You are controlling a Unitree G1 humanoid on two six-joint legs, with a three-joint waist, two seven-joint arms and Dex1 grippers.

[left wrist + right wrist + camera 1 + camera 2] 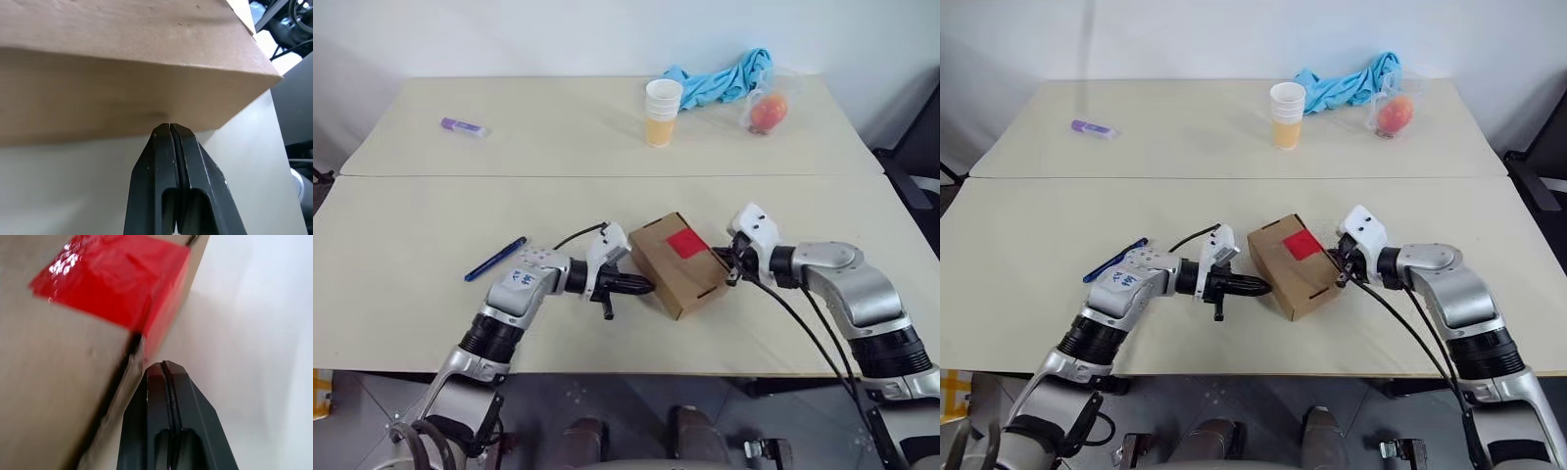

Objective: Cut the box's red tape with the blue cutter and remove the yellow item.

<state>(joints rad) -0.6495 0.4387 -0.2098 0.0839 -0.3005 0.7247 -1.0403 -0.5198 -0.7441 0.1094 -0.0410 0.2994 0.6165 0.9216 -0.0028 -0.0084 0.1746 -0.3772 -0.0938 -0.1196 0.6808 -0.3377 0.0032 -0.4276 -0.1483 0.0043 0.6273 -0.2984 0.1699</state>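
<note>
Brown cardboard box (pixel 677 263) near the front middle of the pale desk (pixel 411 206), turned at an angle, flaps down. Red tape (pixel 686 244) square stuck across the box's top seam, uncut. Left pincer (pixel 644 286) closed and empty, tips right at the box's left side wall. Right pincer (pixel 728 270) closed and empty too, tips close against the box's right edge, just beside where the tape folds over. Blue cutter (pixel 495 258) flat on the desk well left of the box, beyond the left arm, untouched. Far behind the box: stacked paper cups (pixel 662 112) with the lowest one orange outside, crumpled blue cloth (pixel 724 78), red-orange fruit in clear plastic (pixel 767 111). Short purple-and-white marker (pixel 464 126) far behind and left of the box.
</note>
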